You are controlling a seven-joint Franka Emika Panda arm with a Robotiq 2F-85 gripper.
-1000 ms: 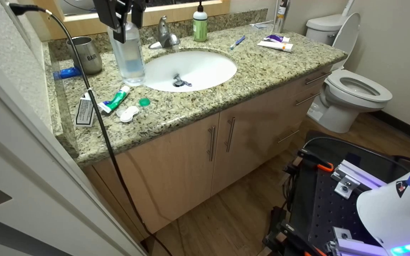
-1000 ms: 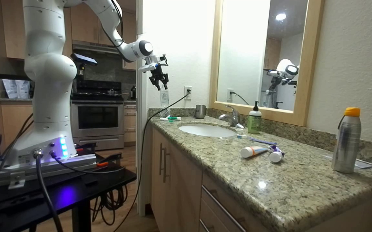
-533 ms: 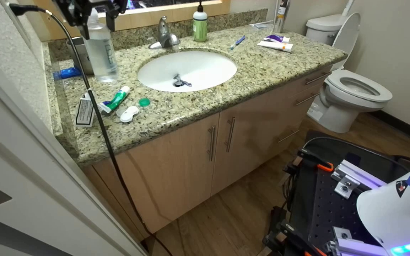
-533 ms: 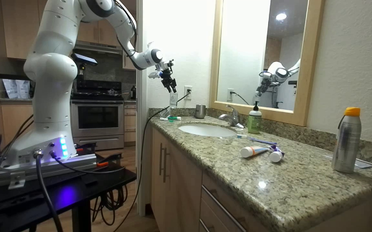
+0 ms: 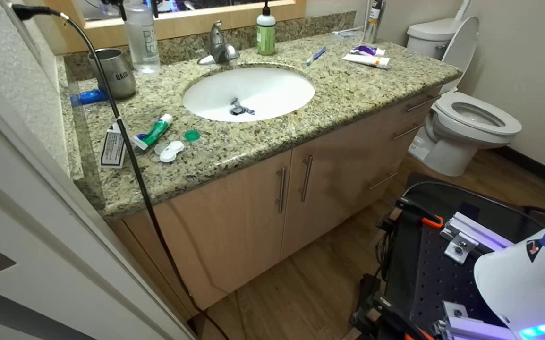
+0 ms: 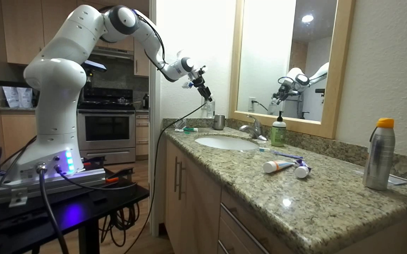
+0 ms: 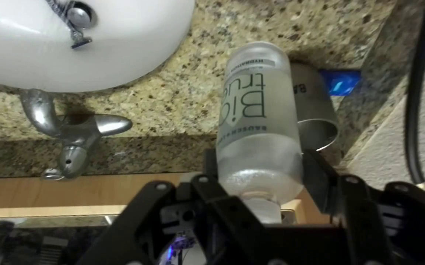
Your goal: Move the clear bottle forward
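The clear Biotrue bottle was held nearly upright above the back corner of the granite counter, its base seen higher than the countertop in an exterior view. It was clasped near the shoulder by the gripper, whose black fingers were pressed against opposite sides. In the wrist view the steel mug, marked BAIR, was partly covered by the bottle; whether the two were touching could not be told. A blue tube was laid just beside the mug. On the bottle's other side, the faucet was set behind the oval sink, in which a razor was left by the drain. Toward the counter's front edge were placed a green toothpaste tube, a small box, a white contact lens case and a round green cap. Past the faucet were seen a green pump bottle, a blue toothbrush, a white tube banded in orange, a purple tube and an orange-capped spray can. The Panda arm was reflected in the mirror.
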